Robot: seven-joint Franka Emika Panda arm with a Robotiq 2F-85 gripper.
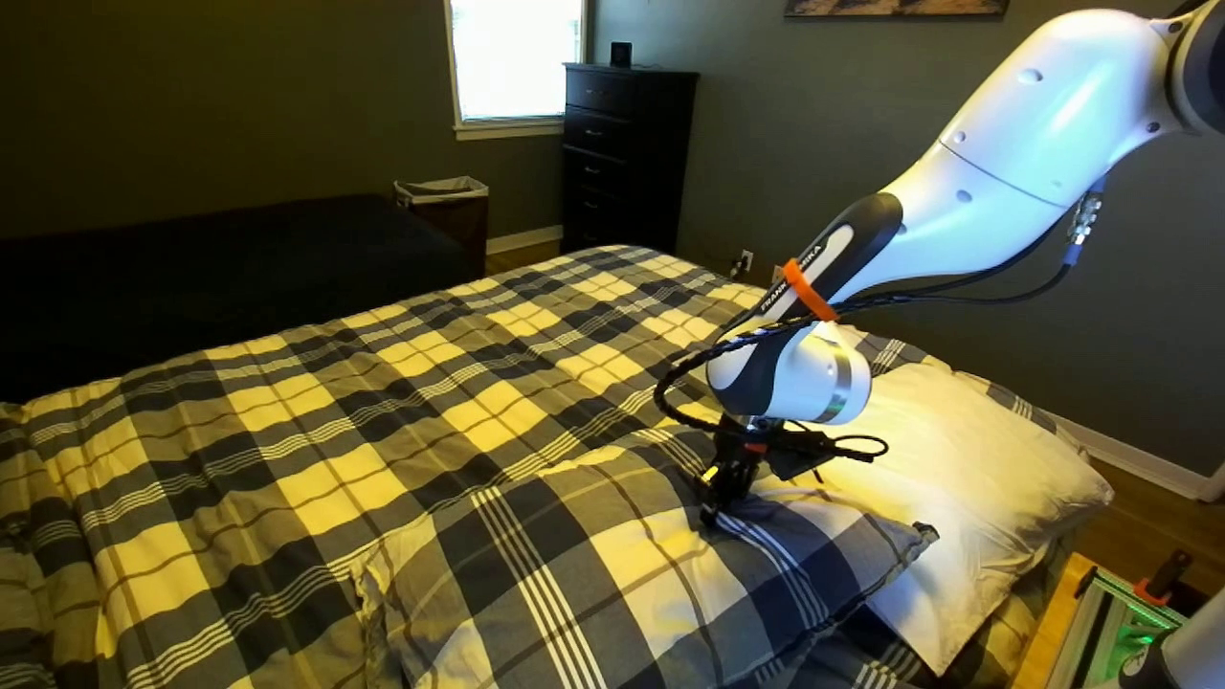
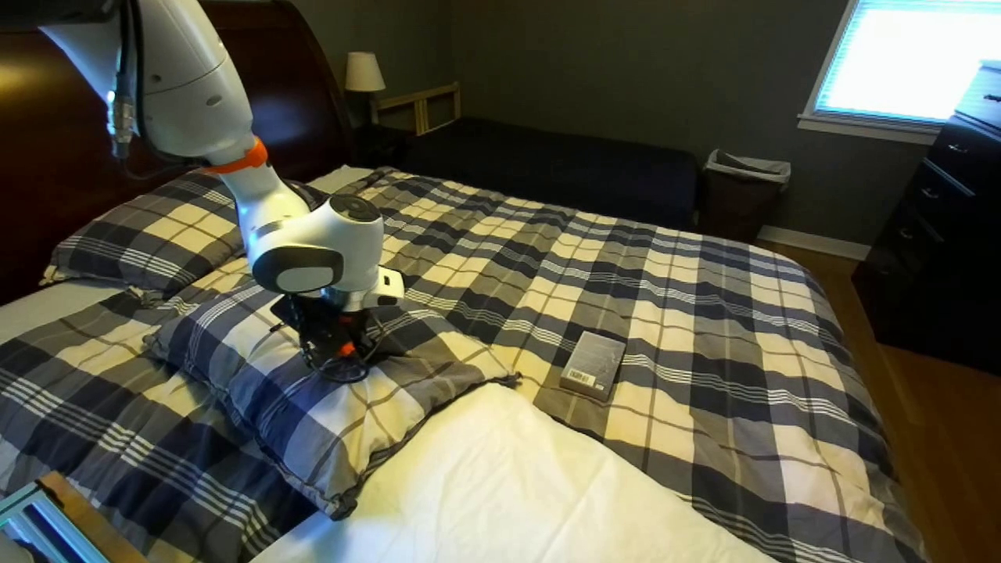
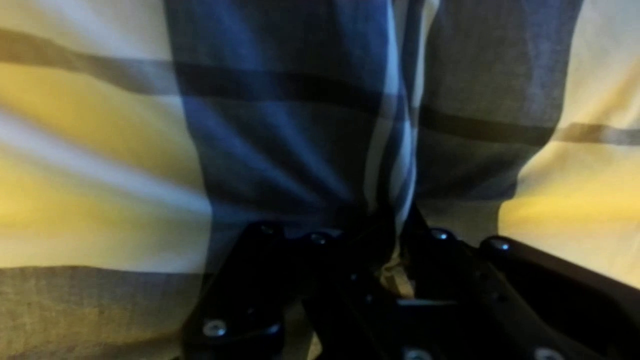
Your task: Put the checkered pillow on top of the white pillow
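Observation:
The checkered pillow (image 1: 612,565), in navy, white and grey plaid, lies on the bed; it also shows in an exterior view (image 2: 313,407) and fills much of the wrist view (image 3: 280,125). The white pillow (image 1: 967,469) lies beside it, with the checkered pillow's edge over its near side; it also shows in an exterior view (image 2: 500,477). My gripper (image 1: 710,512) points down into the middle of the checkered pillow, also seen in an exterior view (image 2: 344,367). In the wrist view, the fingers (image 3: 400,225) are shut on a gathered fold of its fabric. The fingertips are partly hidden in the cloth.
A plaid bedspread (image 1: 383,431) covers the bed. A grey box (image 2: 593,365) lies on it beyond the pillows. Another plaid pillow (image 2: 164,227) rests near the dark wooden headboard (image 2: 266,94). A wood-edged stand (image 1: 1053,612) is at the bedside by the arm.

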